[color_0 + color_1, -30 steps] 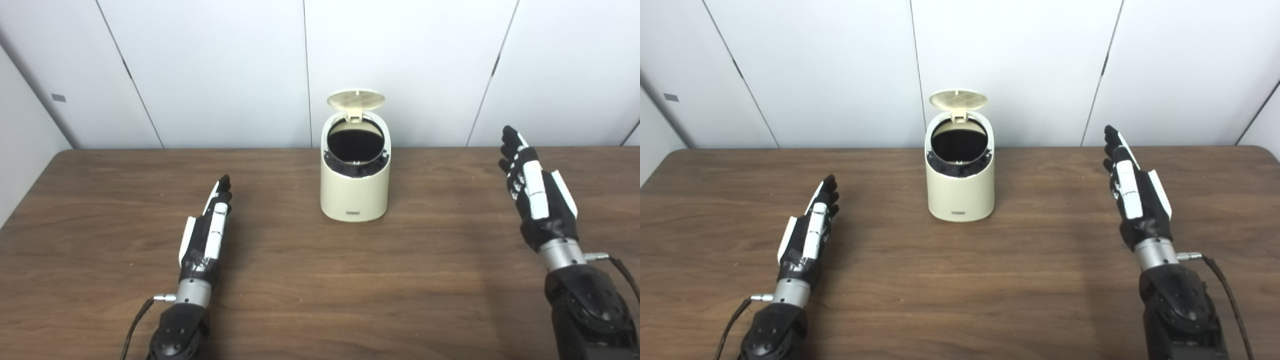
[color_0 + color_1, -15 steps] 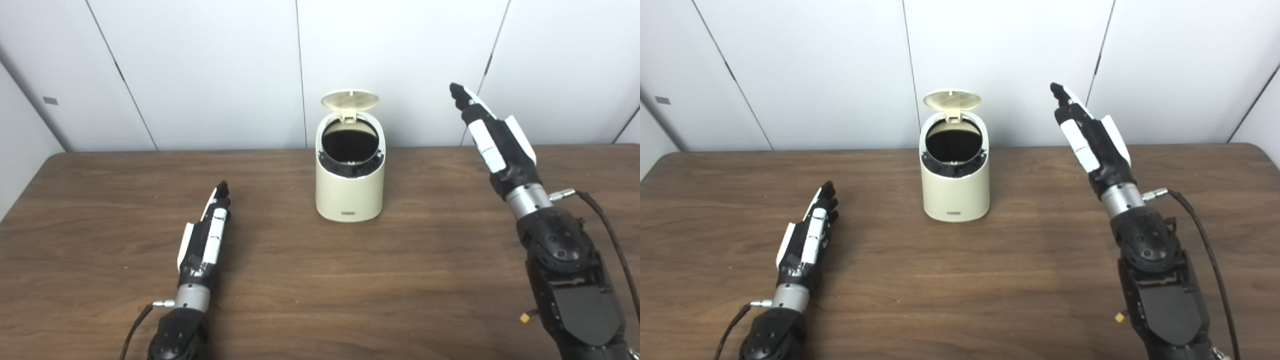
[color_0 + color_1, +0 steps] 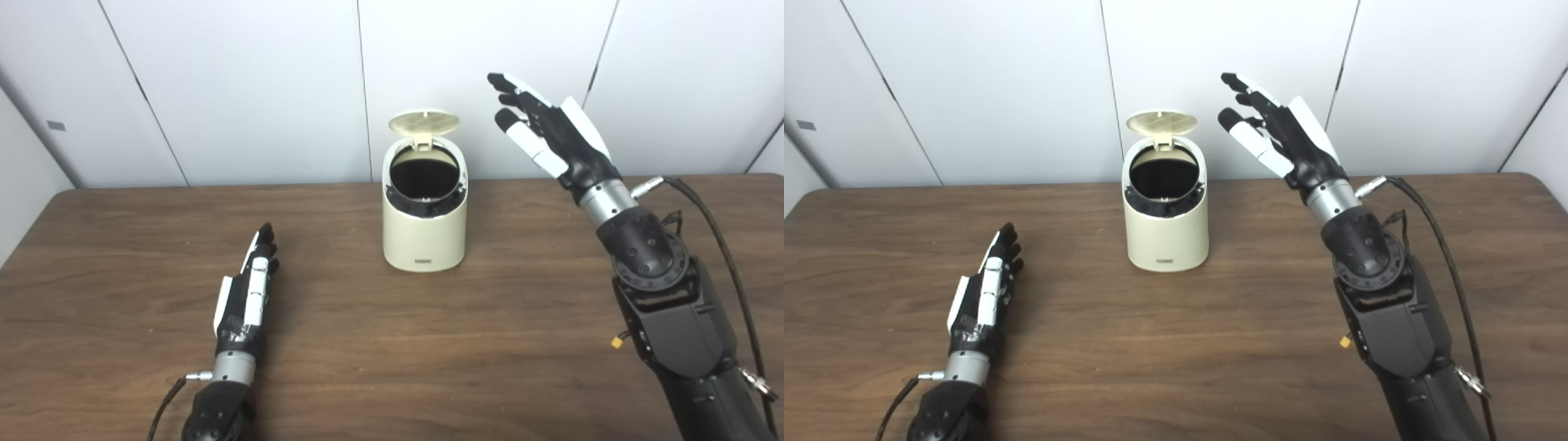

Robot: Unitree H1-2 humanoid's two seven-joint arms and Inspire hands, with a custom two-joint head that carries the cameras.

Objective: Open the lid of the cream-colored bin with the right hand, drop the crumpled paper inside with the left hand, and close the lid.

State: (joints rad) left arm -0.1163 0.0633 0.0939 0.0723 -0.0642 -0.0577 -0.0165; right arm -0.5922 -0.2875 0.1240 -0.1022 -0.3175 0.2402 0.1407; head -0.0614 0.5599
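Observation:
The cream-colored bin [image 3: 424, 236] stands on the brown table near its far edge, with its round lid [image 3: 424, 121] tipped up and back and the dark inside showing. No crumpled paper shows in either view. My right hand [image 3: 551, 136] is raised in the air to the right of the lid, at about lid height, open with fingers spread and pointing left toward it, a gap apart from it. My left hand [image 3: 248, 293] is held edge-on above the table to the front left of the bin, open and holding nothing.
The wooden table [image 3: 392, 343] runs across the whole picture. White wall panels [image 3: 245, 86] stand right behind the bin. A cable [image 3: 716, 220] loops from my right wrist along the forearm.
My right arm has risen from the table's right side and swung left, bringing the open hand up beside the lid. The left hand has barely moved. The camera has shifted slightly.

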